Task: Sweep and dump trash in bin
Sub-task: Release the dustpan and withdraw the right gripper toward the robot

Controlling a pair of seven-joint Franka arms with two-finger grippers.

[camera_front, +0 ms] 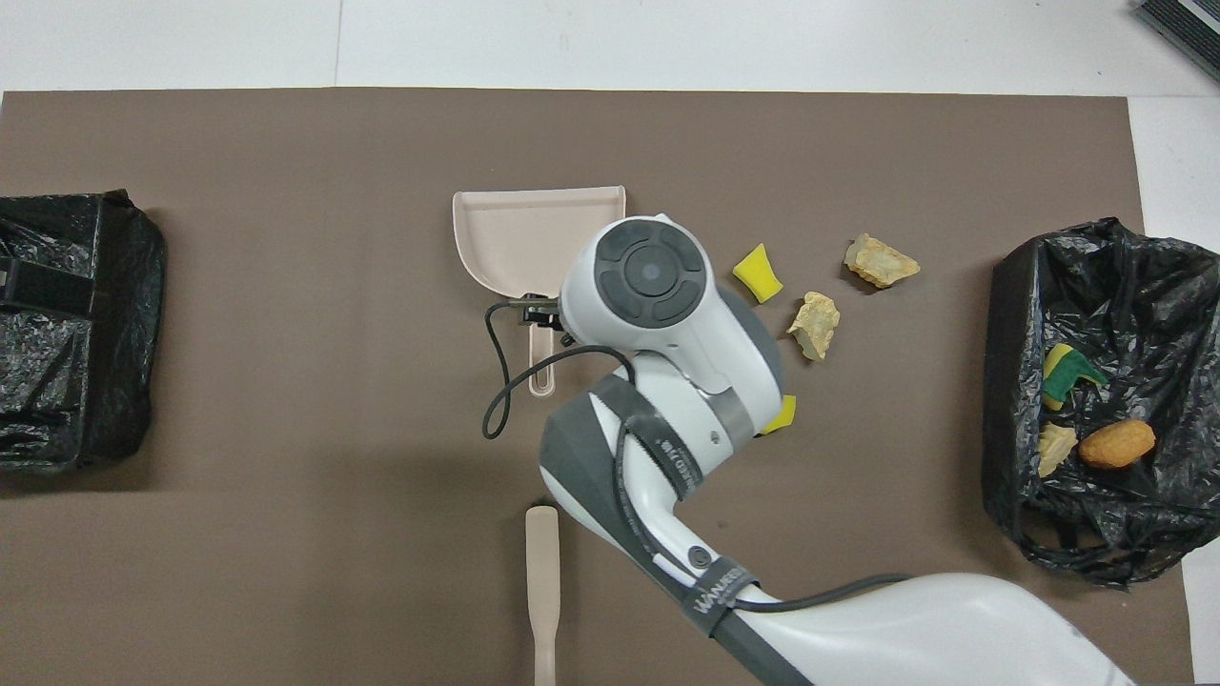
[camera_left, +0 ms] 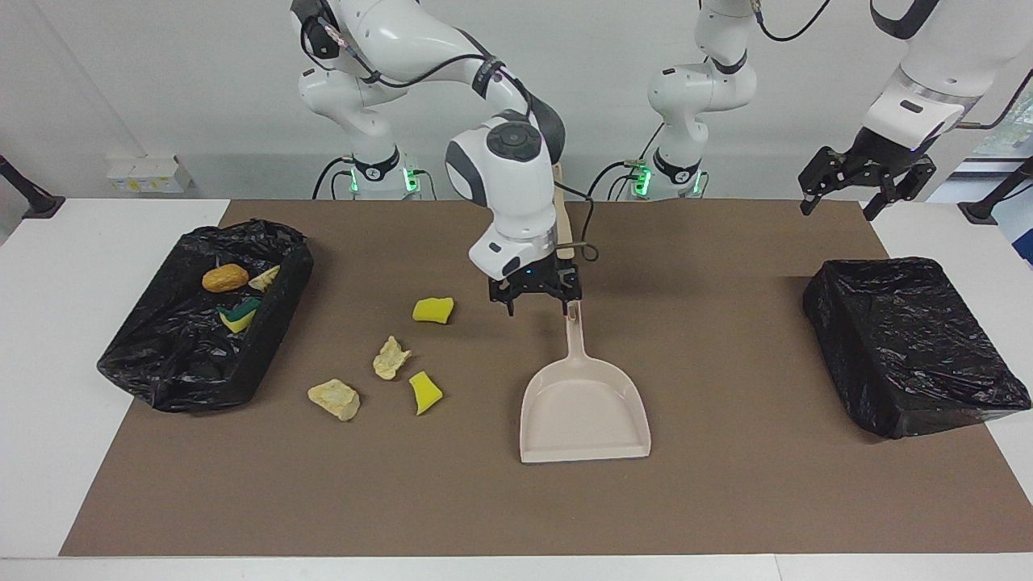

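Four trash scraps lie on the brown mat: a yellow sponge piece (camera_left: 433,310) (camera_front: 758,272), a pale chunk (camera_left: 391,357) (camera_front: 815,324), another pale chunk (camera_left: 335,399) (camera_front: 882,261) and a second yellow piece (camera_left: 425,392). Three more lie in the black-bagged bin (camera_left: 161,355) (camera_front: 1020,314) at the right arm's end: an orange-brown lump (camera_left: 225,277), a pale chunk (camera_left: 265,278) and a green-backed sponge (camera_left: 239,315). My right gripper (camera_left: 538,305) is open, well above the mat near the handle end of the beige dustpan (camera_left: 585,411) (camera_front: 534,233). My left gripper (camera_left: 867,190) is open and waits, raised.
The beige hand brush (camera_front: 542,591) lies on the mat nearer to the robots than the dustpan, partly hidden by the right arm in the facing view. A second black-bagged bin (camera_left: 912,347) (camera_front: 67,333) stands at the left arm's end.
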